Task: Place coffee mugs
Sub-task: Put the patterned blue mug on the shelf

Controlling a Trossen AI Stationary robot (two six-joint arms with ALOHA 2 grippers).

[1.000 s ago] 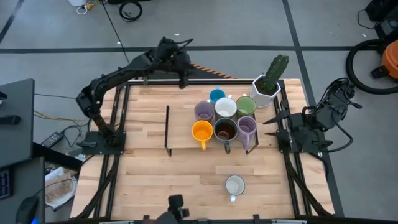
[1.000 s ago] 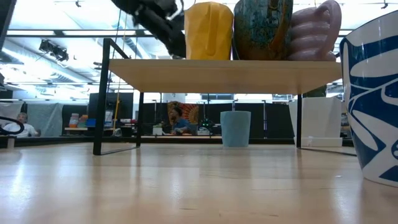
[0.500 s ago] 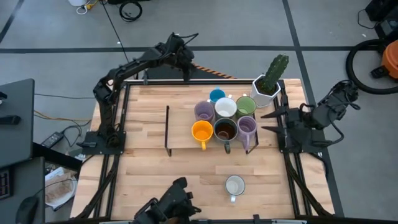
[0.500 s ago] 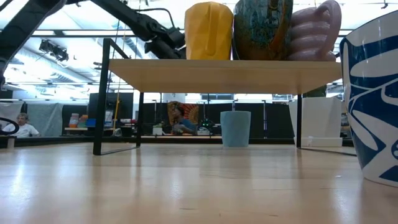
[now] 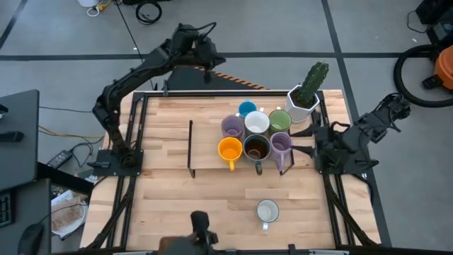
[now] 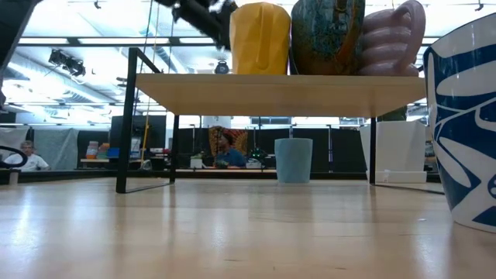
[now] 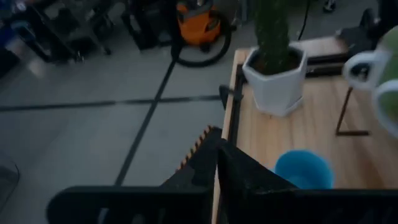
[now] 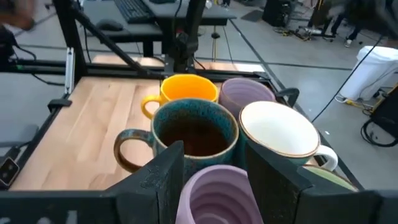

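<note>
Since a second ago the left arm has lifted off past the surface (image 5: pixel 163 142) at eleven o'clock, left hand (image 5: pixel 207 62) pressed together, empty. Right hand (image 5: pixel 306 142), spread, faces the shelf's six mugs (image 5: pixel 255 134). The stray white mug (image 5: pixel 267 211) at five o'clock needs a rim pinch.

Both arms are dark, near-black, built of slim tubular links joined by chunkier rounded joint housings. The left arm (image 5: pixel 134 74) carries a black cable looping off its wrist end, and its base is a squat dark block. The right arm (image 5: pixel 368 127) looks bulkier, with knobbly housings and cable loops near its upper joint. The left gripper (image 7: pixel 217 168) shows matte black, flat-sided fingers tapering to a wedge. The right gripper (image 8: pixel 211 171) has two broad, matte dark fingers with squared, angled tips.
</note>
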